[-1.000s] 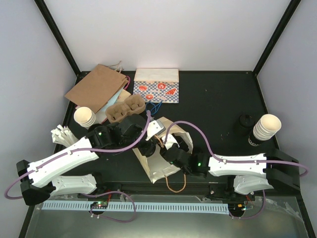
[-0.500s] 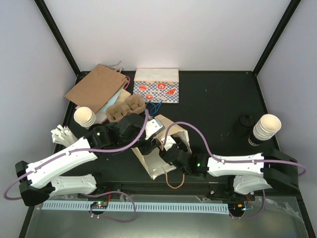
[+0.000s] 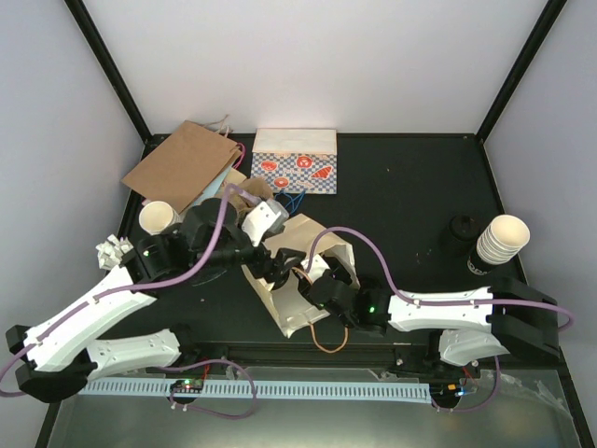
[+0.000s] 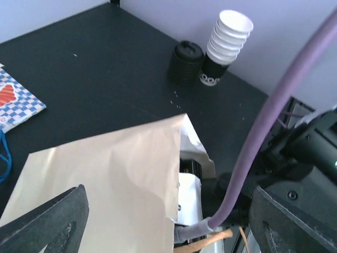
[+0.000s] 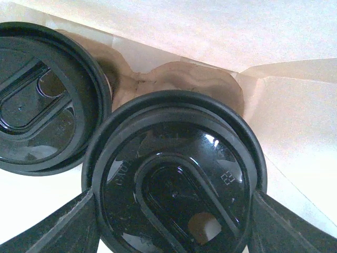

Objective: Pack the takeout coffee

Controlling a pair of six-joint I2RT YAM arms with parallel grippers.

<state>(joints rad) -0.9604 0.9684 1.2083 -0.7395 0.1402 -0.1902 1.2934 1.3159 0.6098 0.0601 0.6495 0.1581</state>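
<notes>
The right gripper (image 5: 174,224) is inside the pale paper bag (image 3: 297,315), its fingers set apart on either side of the black lid of the takeout coffee (image 5: 174,158) and touching its rim. That cup sits in a brown cardboard carrier (image 5: 181,79) within the bag, just beside a second black-lidded cup (image 5: 37,100). The left gripper (image 4: 171,224) hovers over the bag, jaws spread wide, holding nothing.

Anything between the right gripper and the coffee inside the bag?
Nothing visible. The takeout coffee sits directly between the fingers of the right gripper inside the paper bag. A second lidded cup stands beside it, not in between.
</notes>
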